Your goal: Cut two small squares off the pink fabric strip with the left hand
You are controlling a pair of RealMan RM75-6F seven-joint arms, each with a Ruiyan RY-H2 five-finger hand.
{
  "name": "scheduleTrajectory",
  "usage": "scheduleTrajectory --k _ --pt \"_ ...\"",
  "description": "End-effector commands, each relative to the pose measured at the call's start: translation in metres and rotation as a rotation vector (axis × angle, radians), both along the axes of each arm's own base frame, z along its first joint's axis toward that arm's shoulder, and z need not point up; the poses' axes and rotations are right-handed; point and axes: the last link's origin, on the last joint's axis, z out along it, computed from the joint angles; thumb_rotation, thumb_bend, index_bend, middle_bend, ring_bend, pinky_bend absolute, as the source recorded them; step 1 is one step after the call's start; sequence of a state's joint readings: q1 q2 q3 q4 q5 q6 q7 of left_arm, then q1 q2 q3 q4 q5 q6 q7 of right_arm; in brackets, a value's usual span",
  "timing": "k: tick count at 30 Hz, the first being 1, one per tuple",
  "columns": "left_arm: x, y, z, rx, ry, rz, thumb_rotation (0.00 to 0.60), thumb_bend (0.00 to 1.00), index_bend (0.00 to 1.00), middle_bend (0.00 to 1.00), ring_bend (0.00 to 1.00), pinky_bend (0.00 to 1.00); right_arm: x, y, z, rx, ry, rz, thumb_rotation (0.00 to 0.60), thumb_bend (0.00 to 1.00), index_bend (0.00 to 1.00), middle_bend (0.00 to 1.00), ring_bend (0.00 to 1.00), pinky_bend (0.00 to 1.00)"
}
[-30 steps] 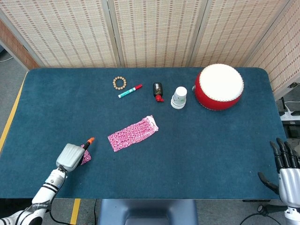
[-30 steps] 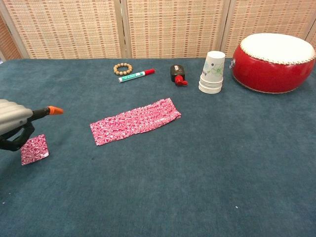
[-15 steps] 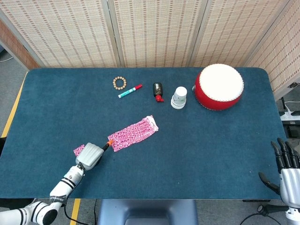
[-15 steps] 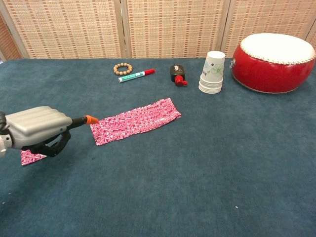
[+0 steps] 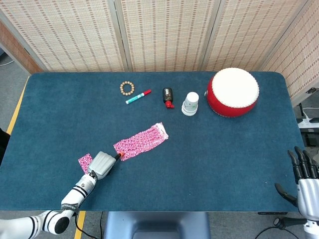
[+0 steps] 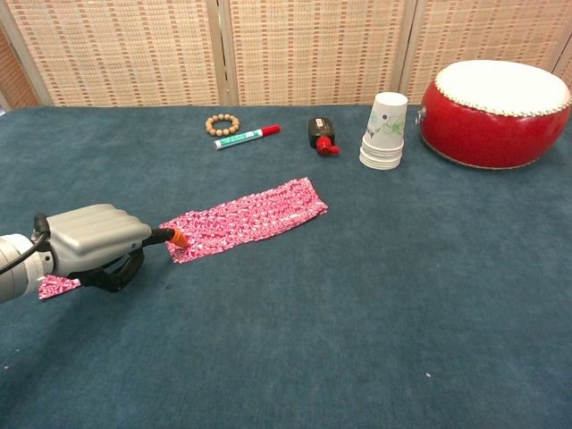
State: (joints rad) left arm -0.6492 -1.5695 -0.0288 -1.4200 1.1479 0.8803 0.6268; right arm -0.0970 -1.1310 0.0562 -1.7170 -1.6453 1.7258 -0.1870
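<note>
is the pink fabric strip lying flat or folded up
Flat: the pink fabric strip lies spread on the table, the left hand's orange tip at its near end.

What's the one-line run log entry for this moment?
left hand: orange tip at pink fabric strip near end | cut square: beside hand | right hand: idle, table edge

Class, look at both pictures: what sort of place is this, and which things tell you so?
Probably a robot lab or test room, not a home. A table with a dark blue felt top stands before woven folding screens, and unrelated props sit in a row: red drum, paper cup stack, bead bracelet.
</note>
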Motion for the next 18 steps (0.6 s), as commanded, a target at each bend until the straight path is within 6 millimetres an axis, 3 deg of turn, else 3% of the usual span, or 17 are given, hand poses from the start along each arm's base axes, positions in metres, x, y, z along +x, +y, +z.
scheduleTrajectory --k 1,7,18 --pt "-0.001 0.0 0.001 0.003 0.01 0.003 0.6 0.83 0.2 0.74 0.76 0.7 0.0 0.0 0.0 0.0 0.0 0.0 0.6 0.07 0.0 0.0 0.0 0.16" --pt "-0.006 0.006 0.005 0.029 0.035 0.021 0.6 0.83 0.21 0.74 0.76 0.7 0.0 0.0 -0.001 0.003 0.001 -0.002 0.6 0.07 0.0 0.0 0.0 0.16" --pt "-0.035 0.028 0.018 0.115 0.13 0.118 0.6 0.83 0.22 0.74 0.76 0.7 0.0 0.001 -0.001 0.006 0.003 -0.004 0.6 0.07 0.0 0.0 0.0 0.16"
